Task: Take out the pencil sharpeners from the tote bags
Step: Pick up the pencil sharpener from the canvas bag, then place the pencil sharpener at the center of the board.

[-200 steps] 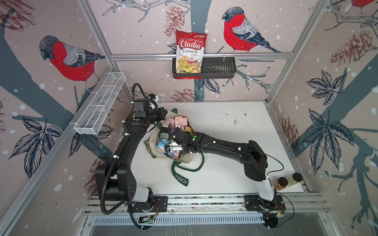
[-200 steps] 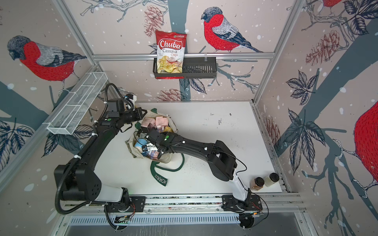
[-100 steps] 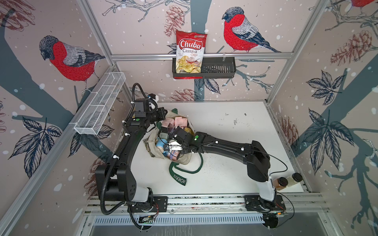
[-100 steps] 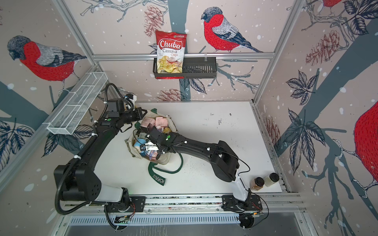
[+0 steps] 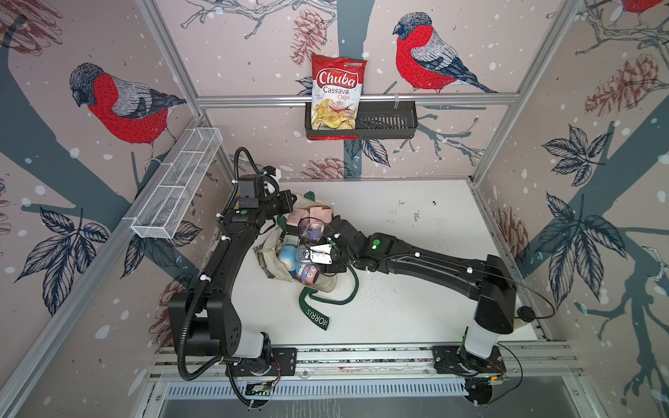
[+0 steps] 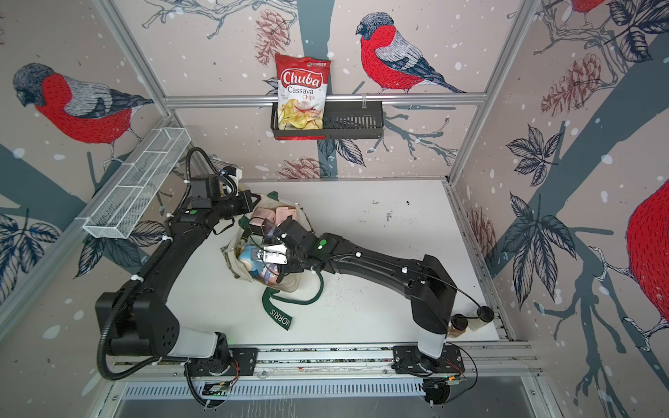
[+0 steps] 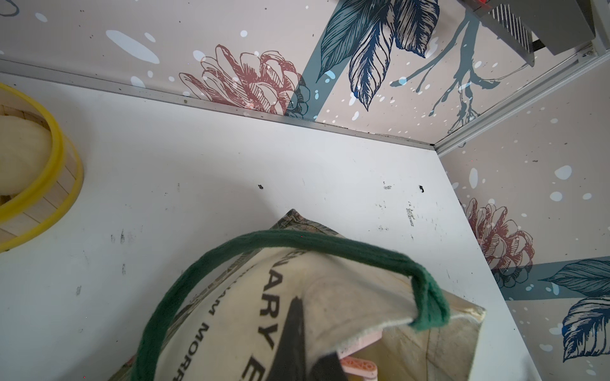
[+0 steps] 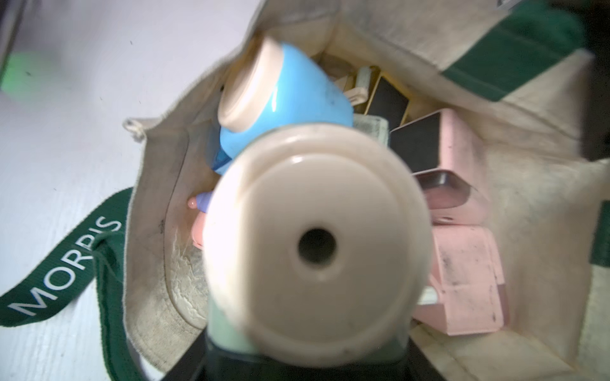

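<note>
The cream tote bag [image 5: 325, 285] [image 8: 155, 184] lies open on the white table, packed with pastel pencil sharpeners. My right gripper [image 5: 308, 255] [image 8: 307, 358] reaches into its mouth, shut on a pale green sharpener with a round cream face [image 8: 317, 244] that fills the right wrist view. Behind it lie a blue sharpener [image 8: 297, 99] [image 5: 286, 253] and pink ones [image 8: 462, 264] [image 5: 318, 214]. My left gripper [image 5: 286, 207] [image 7: 307, 336] is shut on the bag's rim at the far side, under a dark green strap handle [image 7: 297, 239], holding the mouth open. A pink sharpener [image 7: 359, 364] shows beside it.
The other strap, lettered MORRIS [image 5: 316, 316], trails toward the front edge. Two brown-lidded jars [image 6: 470, 320] stand at the front right by my right arm's base. A yellow-rimmed wooden basket [image 7: 49, 184] sits near the back left. A chips bag [image 5: 336, 94] stands in a wall basket [image 5: 385, 121]. A wire shelf [image 5: 177, 184] hangs left.
My right gripper's jaws have narrowed onto the pale green sharpener inside the bag, and the loose strap has shifted a little. The left arm has stayed where it was.
</note>
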Controlling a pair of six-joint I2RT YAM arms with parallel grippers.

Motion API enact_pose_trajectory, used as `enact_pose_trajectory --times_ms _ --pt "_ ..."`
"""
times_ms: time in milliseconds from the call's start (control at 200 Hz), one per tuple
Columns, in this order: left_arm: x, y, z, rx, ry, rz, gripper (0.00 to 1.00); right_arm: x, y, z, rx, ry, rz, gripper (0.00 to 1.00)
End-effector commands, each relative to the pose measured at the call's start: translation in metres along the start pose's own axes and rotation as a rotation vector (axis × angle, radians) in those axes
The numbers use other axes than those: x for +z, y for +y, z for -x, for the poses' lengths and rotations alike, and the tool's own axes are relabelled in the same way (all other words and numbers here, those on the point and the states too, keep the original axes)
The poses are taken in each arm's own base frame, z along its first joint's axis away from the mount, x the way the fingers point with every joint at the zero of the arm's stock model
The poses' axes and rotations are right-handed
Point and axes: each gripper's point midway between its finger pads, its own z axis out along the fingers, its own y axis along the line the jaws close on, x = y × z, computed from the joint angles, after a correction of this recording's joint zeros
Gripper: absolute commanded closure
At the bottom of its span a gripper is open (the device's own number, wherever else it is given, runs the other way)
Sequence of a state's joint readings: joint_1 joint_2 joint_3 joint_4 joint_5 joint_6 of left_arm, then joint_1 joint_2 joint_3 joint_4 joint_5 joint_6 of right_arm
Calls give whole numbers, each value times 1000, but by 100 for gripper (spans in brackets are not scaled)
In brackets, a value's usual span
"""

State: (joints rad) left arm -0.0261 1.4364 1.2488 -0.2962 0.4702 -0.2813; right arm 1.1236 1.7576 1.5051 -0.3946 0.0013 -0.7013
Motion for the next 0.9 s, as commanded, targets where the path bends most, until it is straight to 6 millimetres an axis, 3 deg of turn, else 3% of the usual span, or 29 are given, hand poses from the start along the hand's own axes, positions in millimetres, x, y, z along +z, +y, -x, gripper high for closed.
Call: enact_pose_trajectory --times_ms 0,240,380,485,640,755,891 --pt "-4 -11 18 51 -65 -36 100 -26 -18 29 118 -210 -20 57" --pt "-3 -10 18 47 -62 -34 100 -88 -64 1 367 -437 -174 59" --pt "-3 -9 18 48 -64 -31 100 -109 -70 -31 468 -503 -244 60" --pt "-3 -10 18 46 -61 -35 100 -100 -47 -41 459 -507 -201 60" --pt "-2 -10 17 39 -58 -39 100 -81 -27 -14 449 -563 -135 57" --pt "-1 -9 16 38 -55 -36 100 -58 -33 8 503 -585 -122 57" --pt "-1 -9 16 37 -54 -36 100 -18 -40 16 570 -588 -120 58"
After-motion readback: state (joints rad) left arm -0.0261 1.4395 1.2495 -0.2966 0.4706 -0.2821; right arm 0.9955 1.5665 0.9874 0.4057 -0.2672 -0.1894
